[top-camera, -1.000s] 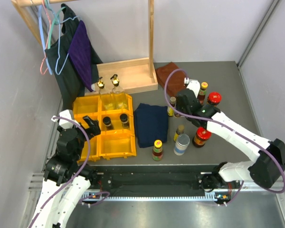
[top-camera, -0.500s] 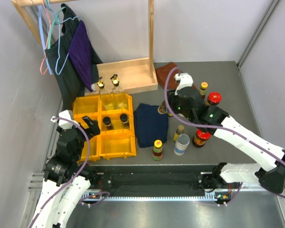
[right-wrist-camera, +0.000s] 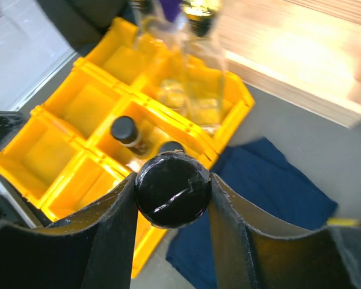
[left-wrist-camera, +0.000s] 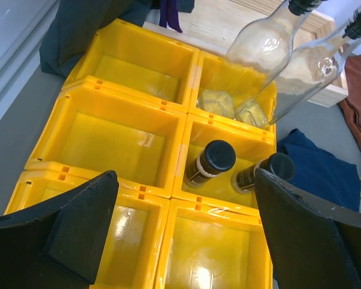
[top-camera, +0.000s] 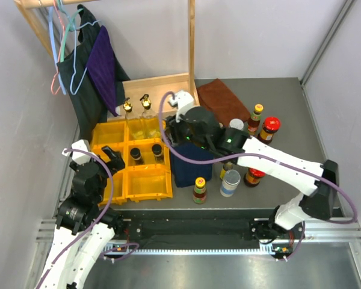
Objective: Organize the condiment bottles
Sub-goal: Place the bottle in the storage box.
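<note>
Swung from three o'clock to the bins (top-camera: 107,133) at nine, right gripper (right-wrist-camera: 172,201) clamps a probably slick, fragile bottle (right-wrist-camera: 172,186) near its cap; left gripper (left-wrist-camera: 183,180) gapes empty.

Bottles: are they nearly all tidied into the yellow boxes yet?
Not halfway. Done: two clear gold-topped bottles stand in one yellow bin, two black-capped bottles in the next. In hand: the right gripper grips a third black-capped bottle near the bins. Left: several on the table, like a white-lidded jar, a red-lidded jar and a yellow-capped bottle.
</note>
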Robot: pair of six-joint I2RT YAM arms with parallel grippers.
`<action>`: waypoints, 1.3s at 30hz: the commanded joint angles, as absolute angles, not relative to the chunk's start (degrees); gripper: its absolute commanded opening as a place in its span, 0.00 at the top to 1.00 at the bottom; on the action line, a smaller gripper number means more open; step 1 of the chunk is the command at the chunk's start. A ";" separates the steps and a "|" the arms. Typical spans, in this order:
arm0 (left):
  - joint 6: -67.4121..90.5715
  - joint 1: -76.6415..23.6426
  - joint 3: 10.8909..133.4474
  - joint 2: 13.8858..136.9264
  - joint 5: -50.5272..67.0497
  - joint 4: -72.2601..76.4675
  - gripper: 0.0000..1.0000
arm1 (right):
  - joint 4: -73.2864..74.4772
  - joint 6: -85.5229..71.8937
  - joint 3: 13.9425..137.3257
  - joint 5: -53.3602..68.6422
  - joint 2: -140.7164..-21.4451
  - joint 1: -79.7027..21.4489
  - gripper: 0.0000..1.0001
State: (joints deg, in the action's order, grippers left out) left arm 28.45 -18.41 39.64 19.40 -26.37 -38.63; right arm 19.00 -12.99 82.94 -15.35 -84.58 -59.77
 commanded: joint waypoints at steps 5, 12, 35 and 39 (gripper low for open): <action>30.50 -18.19 39.20 19.60 -30.32 -37.97 0.01 | 21.96 -12.21 99.66 -11.69 -98.69 -63.28 1.00; 30.76 -18.19 39.11 18.90 -31.38 -38.23 0.01 | 23.47 -12.66 105.02 -10.02 -107.48 -64.16 1.00; 33.22 -18.19 40.25 15.30 -36.99 -40.96 0.01 | 24.61 -11.43 110.92 -11.95 -121.64 -64.25 1.00; 33.05 -18.19 39.55 11.87 -37.97 -40.25 0.01 | 24.70 -11.16 110.83 -12.22 -122.69 -64.25 1.00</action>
